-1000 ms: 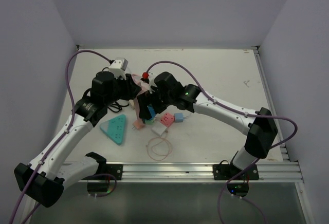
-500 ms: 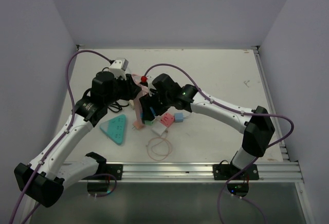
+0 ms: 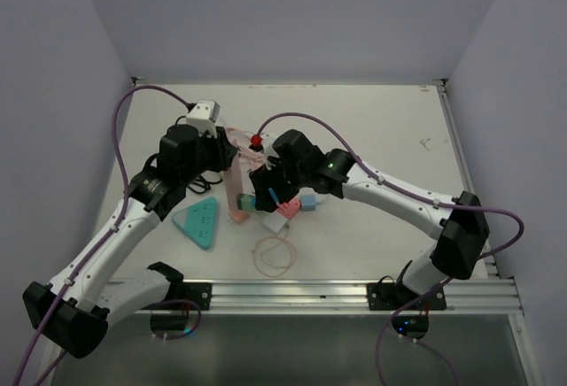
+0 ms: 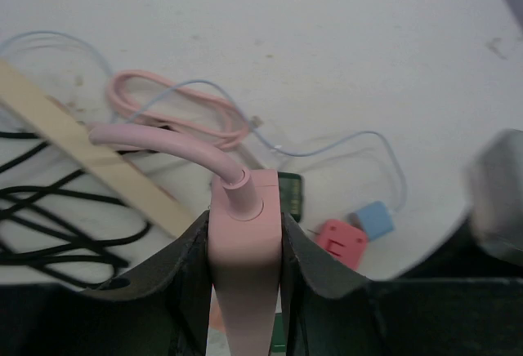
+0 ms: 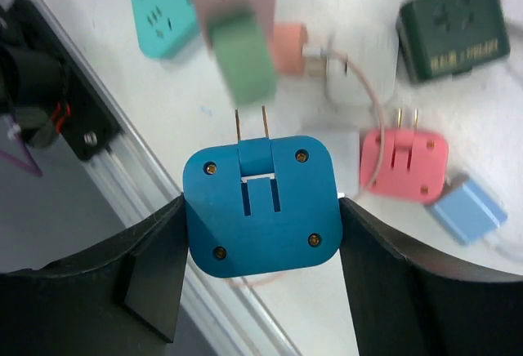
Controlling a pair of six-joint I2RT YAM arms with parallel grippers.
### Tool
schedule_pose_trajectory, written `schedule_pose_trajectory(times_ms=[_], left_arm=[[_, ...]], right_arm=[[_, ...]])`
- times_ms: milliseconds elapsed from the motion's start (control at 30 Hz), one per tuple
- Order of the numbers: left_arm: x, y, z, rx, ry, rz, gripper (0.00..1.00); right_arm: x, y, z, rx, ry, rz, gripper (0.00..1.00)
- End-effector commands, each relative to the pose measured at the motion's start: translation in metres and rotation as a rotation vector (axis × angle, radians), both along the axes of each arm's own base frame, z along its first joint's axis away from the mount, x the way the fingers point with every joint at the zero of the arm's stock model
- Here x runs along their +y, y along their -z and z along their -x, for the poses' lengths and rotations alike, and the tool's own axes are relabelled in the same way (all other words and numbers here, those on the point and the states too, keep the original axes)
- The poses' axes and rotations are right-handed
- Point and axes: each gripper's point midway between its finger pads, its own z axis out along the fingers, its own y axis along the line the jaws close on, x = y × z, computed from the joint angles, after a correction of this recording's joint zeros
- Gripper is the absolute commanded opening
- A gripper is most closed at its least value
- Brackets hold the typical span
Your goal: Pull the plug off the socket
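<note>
Since the earlier frame, the right arm has been drawn back toward the right and near side, and its claw, previously spread wide beside the strip, has been closed. The blue plug point(image 5: 261, 201) is now clamped flat between the fingers of the right claw point(image 5: 261, 242). It is held above the bench point(image 3: 381, 129), just right of the pink socket strip point(image 4: 245, 307). Its two prongs are bare and in the open, so the plug is judged to be off the socket already.

The pink socket strip is gripped at its cable end by the left claw point(image 4: 245, 233), whose fingers are pressed against both long sides. This hold is judged to be an anchor, so that a pull from the right frees the plug and the strip is not dragged along. The plug is gripped across its broad body, probably so that it comes out straight.

Counted on the bench in the right wrist view are:
- one green plug point(image 5: 241, 58), blurred and close against the strip, though whether it is seated cannot be told
- one salmon plug point(image 5: 288, 46)
- two white adapters point(image 5: 359, 70)
- one red plug point(image 5: 404, 164)
- one pale blue plug point(image 5: 466, 209)
- one dark green socket block point(image 5: 449, 25)
- one teal socket point(image 5: 159, 5)

One thin pink cable loop point(image 3: 273, 253) is seen nearer the front edge.
</note>
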Motion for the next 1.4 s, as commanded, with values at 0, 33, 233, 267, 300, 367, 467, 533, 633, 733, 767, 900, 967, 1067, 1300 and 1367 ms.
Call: schedule_pose_trajectory(times_ms=[0, 33, 233, 267, 300, 367, 467, 533, 633, 733, 767, 900, 967, 1067, 1300, 1367], left_arm=[[0.07, -0.023, -0.029, -0.132, -0.256, -0.262, 0.0], [0.071, -0.025, -0.029, -0.137, -0.26, -0.263, 0.0], [0.066, -0.041, -0.029, -0.16, -0.242, -0.228, 0.0], [0.063, -0.045, -0.027, -0.166, -0.237, -0.203, 0.0], [0.06, -0.049, -0.027, -0.172, -0.225, -0.185, 0.0], [0.051, -0.054, -0.025, -0.172, -0.194, -0.139, 0.0], [0.038, -0.064, -0.02, -0.174, -0.142, -0.073, 0.0], [0.028, -0.066, -0.016, -0.17, -0.096, -0.033, 0.0], [0.016, -0.066, -0.011, -0.153, -0.047, 0.022, 0.0], [0.01, -0.064, -0.008, -0.136, -0.025, 0.057, 0.0], [0.009, -0.064, -0.008, -0.133, -0.025, 0.067, 0.0], [0.003, -0.064, -0.006, -0.125, 0.001, 0.09, 0.0], [0.002, -0.064, -0.005, -0.122, 0.005, 0.097, 0.0], [0.002, -0.064, -0.005, -0.122, 0.004, 0.104, 0.0], [-0.006, -0.066, -0.006, -0.12, 0.024, 0.142, 0.0], [-0.008, -0.07, -0.007, -0.126, 0.025, 0.159, 0.0]], right_arm=[[-0.05, -0.001, 0.04, 0.066, -0.046, 0.103, 0.0], [-0.054, 0.001, 0.039, 0.056, -0.037, 0.113, 0.0], [-0.077, 0.004, 0.026, 0.005, 0.031, 0.145, 0.0], [-0.083, 0.007, 0.017, -0.009, 0.067, 0.158, 0.0], [-0.088, 0.017, 0.011, -0.021, 0.095, 0.163, 0.0], [-0.104, 0.031, -0.013, -0.03, 0.208, 0.178, 0.0], [-0.121, 0.056, -0.039, -0.033, 0.337, 0.186, 0.0], [-0.12, 0.068, -0.054, -0.061, 0.379, 0.179, 0.02], [-0.109, 0.071, -0.069, -0.09, 0.39, 0.144, 0.06], [-0.099, 0.078, -0.082, -0.108, 0.402, 0.125, 0.33], [-0.096, 0.081, -0.085, -0.106, 0.4, 0.127, 0.5], [-0.086, 0.061, -0.079, -0.1, 0.34, 0.086, 0.8], [-0.079, 0.046, -0.069, -0.088, 0.294, 0.03, 0.88], [-0.07, 0.014, -0.05, -0.096, 0.242, -0.074, 0.91], [-0.034, -0.039, -0.016, -0.116, 0.134, -0.281, 0.94], [-0.021, -0.048, -0.011, -0.118, 0.106, -0.314, 0.94]])
